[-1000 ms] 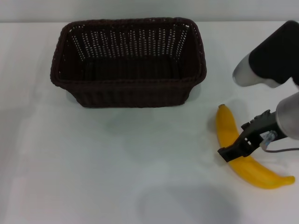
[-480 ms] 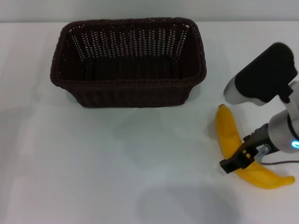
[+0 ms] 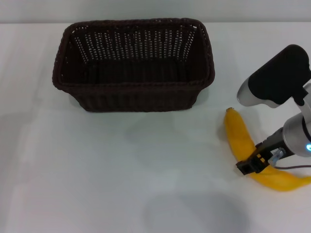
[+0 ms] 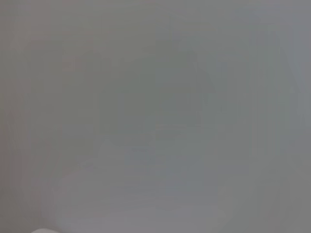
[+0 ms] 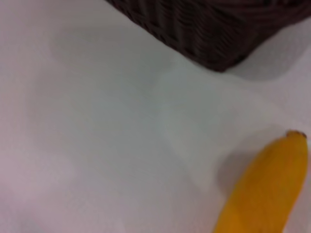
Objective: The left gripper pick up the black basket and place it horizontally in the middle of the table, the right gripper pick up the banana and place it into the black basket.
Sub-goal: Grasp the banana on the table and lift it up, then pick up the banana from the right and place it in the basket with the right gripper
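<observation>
The black basket (image 3: 133, 94) stands upright and lengthwise across the far middle of the white table (image 3: 97, 170), and it is empty. The yellow banana (image 3: 235, 133) lies on the table at the right, in front of the basket's right end. My right gripper (image 3: 252, 165), on the blue-lit arm, is down at the banana's middle, with a finger on each side. The right wrist view shows the banana's tip end (image 5: 265, 194) and a corner of the basket (image 5: 209, 29). The left gripper is out of view; the left wrist view shows only a plain pale surface.
The right arm's dark elbow housing (image 3: 277, 77) hangs above the table to the right of the basket. Bare white tabletop stretches in front of the basket and to its left.
The right gripper has dropped lower and slid a little right along the banana's middle. The banana's far right end has shifted slightly. The basket has not moved.
</observation>
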Robot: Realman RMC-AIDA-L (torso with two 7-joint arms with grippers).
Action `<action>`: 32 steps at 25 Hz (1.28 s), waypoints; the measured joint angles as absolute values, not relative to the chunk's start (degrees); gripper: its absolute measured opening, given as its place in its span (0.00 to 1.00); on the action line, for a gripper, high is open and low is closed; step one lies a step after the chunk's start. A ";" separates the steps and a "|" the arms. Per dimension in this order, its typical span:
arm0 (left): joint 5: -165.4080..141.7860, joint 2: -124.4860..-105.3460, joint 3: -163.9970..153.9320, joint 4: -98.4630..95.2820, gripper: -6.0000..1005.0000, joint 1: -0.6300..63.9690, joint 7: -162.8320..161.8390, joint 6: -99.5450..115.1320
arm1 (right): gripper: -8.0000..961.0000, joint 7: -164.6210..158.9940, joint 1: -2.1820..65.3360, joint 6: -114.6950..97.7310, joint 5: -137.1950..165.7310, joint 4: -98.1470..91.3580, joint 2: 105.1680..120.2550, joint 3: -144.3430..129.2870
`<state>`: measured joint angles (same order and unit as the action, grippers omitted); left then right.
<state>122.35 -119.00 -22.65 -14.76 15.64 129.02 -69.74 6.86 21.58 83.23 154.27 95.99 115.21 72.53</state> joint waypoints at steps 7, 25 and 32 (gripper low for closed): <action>123.51 -119.00 -22.34 -14.79 0.86 15.55 129.02 -69.75 | 0.61 8.53 21.56 82.90 154.54 96.21 115.21 73.68; 123.49 -118.94 -22.68 -14.77 0.86 15.63 129.03 -69.77 | 0.52 38.35 30.45 61.13 126.07 85.28 115.36 102.46; 123.62 -119.00 -22.60 -13.21 0.86 17.02 129.43 -69.67 | 0.52 61.03 38.09 55.37 95.78 60.73 115.42 101.17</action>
